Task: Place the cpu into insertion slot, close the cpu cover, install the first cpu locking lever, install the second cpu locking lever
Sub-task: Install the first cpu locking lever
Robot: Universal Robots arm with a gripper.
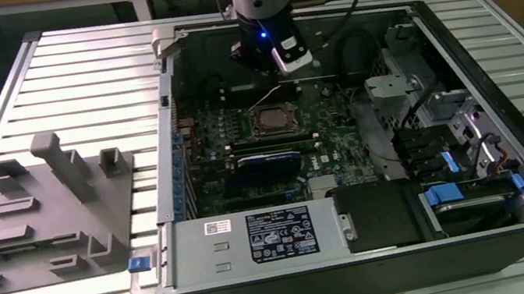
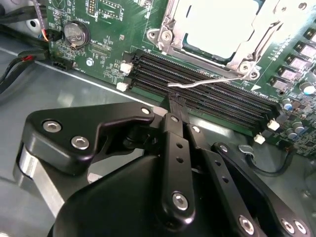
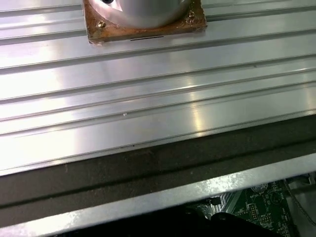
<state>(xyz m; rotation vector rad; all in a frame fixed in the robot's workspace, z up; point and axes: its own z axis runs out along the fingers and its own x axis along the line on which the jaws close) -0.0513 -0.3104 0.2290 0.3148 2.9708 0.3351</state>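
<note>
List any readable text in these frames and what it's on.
No text is legible.
power supply label: print too small to read.
small white sticker: too small to read.
circuit board white markings, second wrist view: too blurred to read.

In the second wrist view the picture's edge cuts off the cpu [image 2: 222, 24] and the cpu cover [image 2: 276, 19].

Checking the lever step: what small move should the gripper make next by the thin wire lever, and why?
Probably ease the shut gripper onto the thin silvery wire lever: its tip sits just short of the lever's free end, which seems unlatched beside the pale square cpu.
</note>
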